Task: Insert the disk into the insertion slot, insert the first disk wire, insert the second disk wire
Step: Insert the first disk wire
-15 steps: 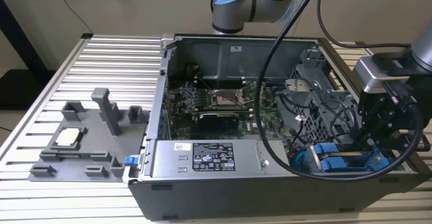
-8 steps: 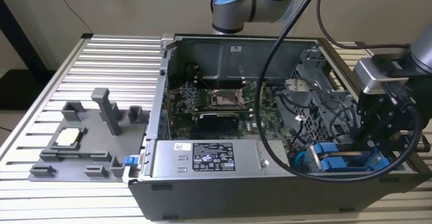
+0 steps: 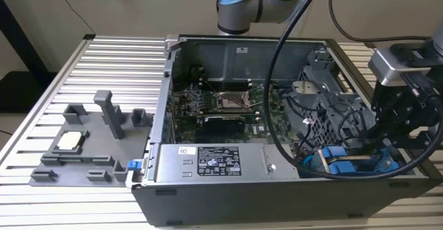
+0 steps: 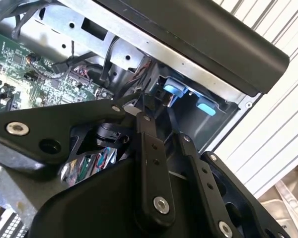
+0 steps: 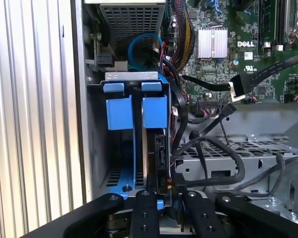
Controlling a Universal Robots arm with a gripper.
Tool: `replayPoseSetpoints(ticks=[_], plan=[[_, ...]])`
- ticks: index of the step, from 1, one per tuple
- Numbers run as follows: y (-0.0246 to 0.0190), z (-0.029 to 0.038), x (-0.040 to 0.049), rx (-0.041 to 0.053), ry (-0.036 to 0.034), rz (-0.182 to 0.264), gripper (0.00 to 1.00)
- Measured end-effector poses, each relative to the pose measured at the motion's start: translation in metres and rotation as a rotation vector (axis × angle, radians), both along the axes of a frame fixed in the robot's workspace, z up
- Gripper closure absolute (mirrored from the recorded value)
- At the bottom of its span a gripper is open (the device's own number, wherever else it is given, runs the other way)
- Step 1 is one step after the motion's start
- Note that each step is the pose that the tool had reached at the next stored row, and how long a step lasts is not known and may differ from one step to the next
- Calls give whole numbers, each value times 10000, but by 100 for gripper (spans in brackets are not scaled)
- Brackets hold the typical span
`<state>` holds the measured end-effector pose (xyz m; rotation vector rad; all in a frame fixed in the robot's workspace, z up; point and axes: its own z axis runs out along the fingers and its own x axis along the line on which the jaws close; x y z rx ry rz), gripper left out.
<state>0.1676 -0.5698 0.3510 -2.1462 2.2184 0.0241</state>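
Observation:
The disk (image 5: 155, 153) stands edge-on in the insertion slot (image 5: 97, 148), a grey bay at the case's corner, with its blue carrier tabs (image 5: 154, 111) at the far end. In the exterior view the blue carrier (image 3: 353, 165) shows low on the right of the case. My gripper (image 5: 168, 194) is at the disk's near end, its fingers (image 5: 144, 213) close on either side of a black wire plug (image 5: 170, 186). The plug's black wire (image 5: 181, 139) loops up toward the board. In the second wrist view the gripper (image 4: 164, 126) points at the blue tabs (image 4: 174, 89). From outside, the gripper (image 3: 387, 147) reaches down into that corner.
A perforated grey cage (image 5: 248, 148) with loose black cables (image 5: 213, 148) lies right beside the bay. The grey power-supply box (image 3: 215, 162) and motherboard (image 3: 221, 105) fill the case. A grey fixture (image 3: 90, 136) stands on the slatted table (image 3: 118, 58) on the exterior view's left.

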Motion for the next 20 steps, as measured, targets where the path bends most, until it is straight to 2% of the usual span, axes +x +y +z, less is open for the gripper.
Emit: replayPoseSetpoints(ticks=[4,10,14,20], plan=[[0,159,0,-2,0,0,73],[0,347,0,-2,0,0,73],[0,412,0,0,0,0,73],[2,419,0,-1,0,0,73]])
